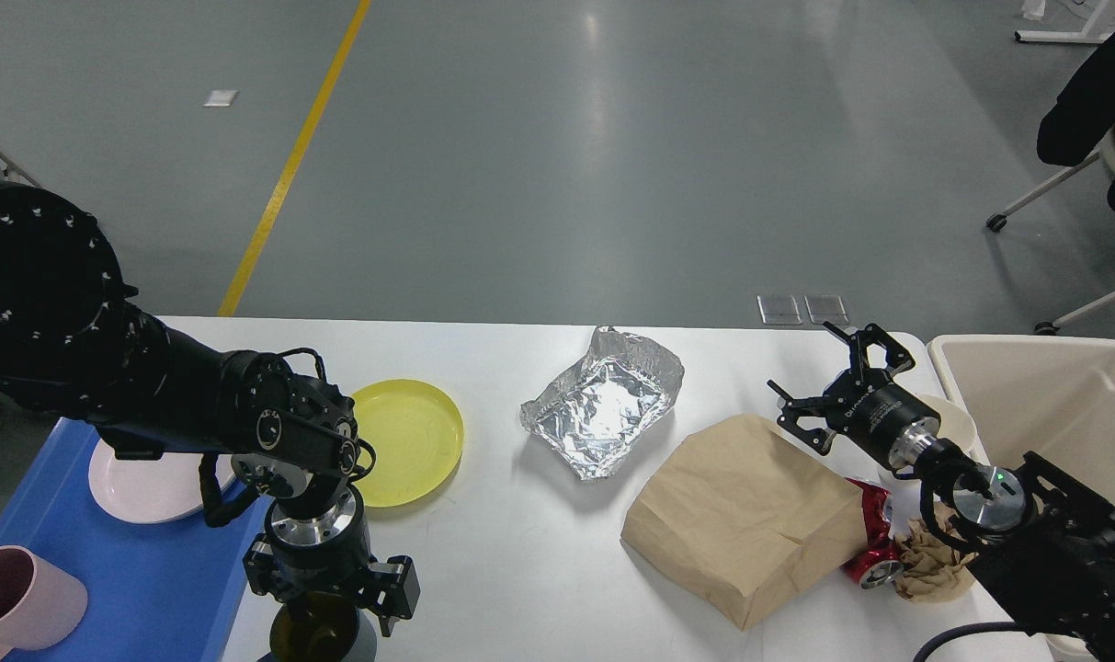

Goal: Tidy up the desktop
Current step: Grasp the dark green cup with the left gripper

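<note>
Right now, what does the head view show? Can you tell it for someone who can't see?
A white desktop holds a yellow plate, crumpled foil and a brown paper bag. The left gripper hangs over a dark cup; the right gripper, jaws open, hovers beside the bag.

On the desktop, the plate lies left of the foil, the bag right.

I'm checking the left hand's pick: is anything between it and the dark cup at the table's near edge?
Nothing visible. The left hand hangs right over the dark cup, with its fingers spread to either side of the rim. The yellow plate lies farther back, apart from both.
</note>
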